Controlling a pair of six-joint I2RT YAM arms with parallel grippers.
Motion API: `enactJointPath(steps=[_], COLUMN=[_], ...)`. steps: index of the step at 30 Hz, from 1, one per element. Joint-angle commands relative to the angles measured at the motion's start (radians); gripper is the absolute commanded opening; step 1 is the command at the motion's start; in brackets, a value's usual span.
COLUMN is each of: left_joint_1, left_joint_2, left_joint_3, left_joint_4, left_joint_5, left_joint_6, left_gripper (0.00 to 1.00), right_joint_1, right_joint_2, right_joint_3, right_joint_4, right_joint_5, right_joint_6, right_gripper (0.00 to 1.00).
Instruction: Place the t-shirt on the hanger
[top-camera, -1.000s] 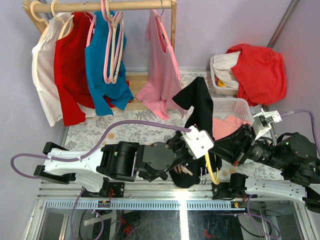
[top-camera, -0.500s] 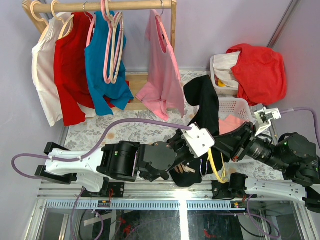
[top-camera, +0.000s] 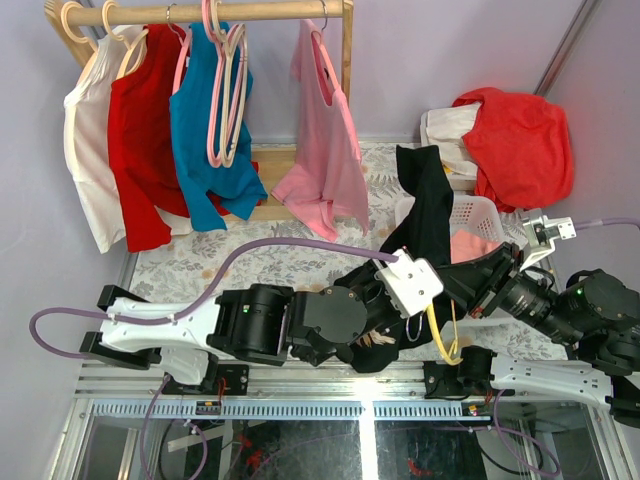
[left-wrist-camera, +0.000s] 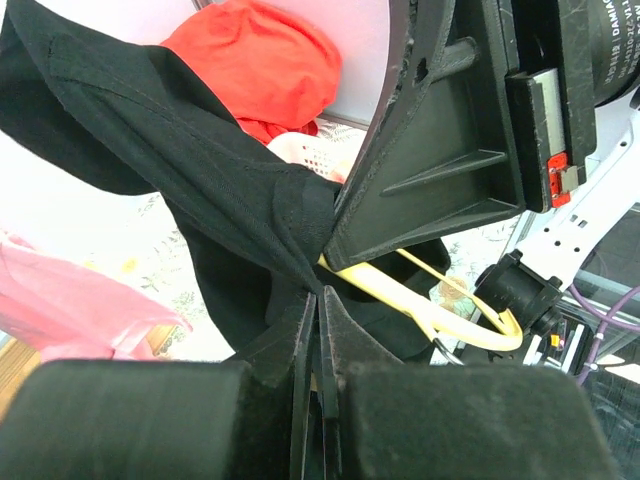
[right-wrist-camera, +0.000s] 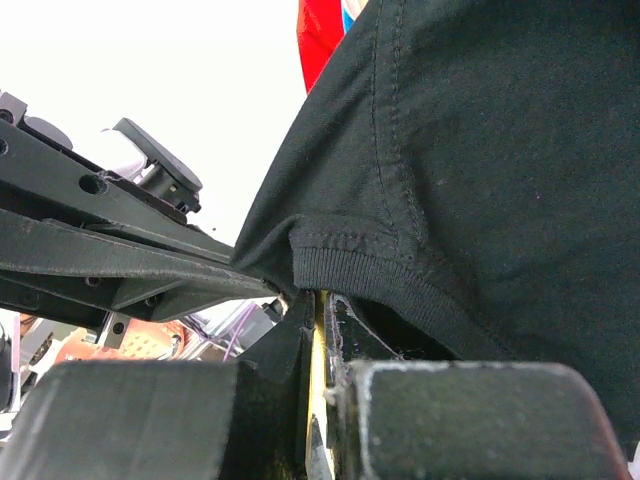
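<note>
Far left: wooden rail carrying white, red and teal shirts, a bunch of pink hangers and a pink shirt, above the floral counter.

Left arm lies across the counter toward the right. Left fingers are pressed together, pinching a fold of the black t-shirt.

T-shirt is off the counter, raised between the pink shirt and the white basket, with its lower part bunched among the two wrists.

Yellow hanger curves out from under the cloth near the counter's near edge.

Right fingers are closed on a yellow strip of the hanger, with the t-shirt's ribbed collar draped just above them.

Far right: red cloth heaped over a second basket.
</note>
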Motion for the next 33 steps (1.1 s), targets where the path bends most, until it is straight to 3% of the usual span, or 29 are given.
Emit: enactJointPath(steps=[1, 12, 14, 16, 19, 21, 28, 33], left_joint_1=[-0.646, -0.645, -0.646, -0.646, -0.646, -0.646, -0.649, -0.648], left_joint_2=[-0.006, -0.058, -0.073, -0.091, -0.119, -0.126, -0.096, -0.081], left_joint_3=[-0.022, -0.145, -0.159, -0.171, -0.18, -0.158, -0.011, 0.075], left_joint_4=[0.064, 0.145, 0.147, 0.146, 0.136, 0.108, -0.004, 0.01], left_joint_5=[0.033, 0.083, 0.074, 0.061, -0.012, -0.068, -0.117, -0.283], left_joint_6=[-0.037, -0.096, -0.111, -0.13, -0.153, -0.167, -0.184, -0.169], left_gripper=[0.0, 0.02, 0.06, 0.17, 0.26, 0.31, 0.35, 0.42], right_joint_1=[-0.003, -0.003, -0.003, -0.003, -0.003, -0.003, -0.003, -0.003], right_joint_2=[0.009, 0.022, 0.021, 0.018, 0.016, 0.018, -0.003, -0.01], right_joint_3=[0.014, 0.041, 0.04, 0.037, 0.032, 0.03, 0.016, 0.002], right_joint_4=[0.136, 0.171, 0.173, 0.172, 0.174, 0.173, 0.134, 0.115], right_joint_5=[0.085, 0.044, 0.034, 0.023, -0.008, -0.025, -0.057, -0.12], right_joint_6=[-0.025, -0.08, -0.087, -0.088, -0.092, -0.093, -0.091, -0.092], right_gripper=[0.0, 0.0, 0.0, 0.0, 0.0, 0.0, 0.0, 0.0])
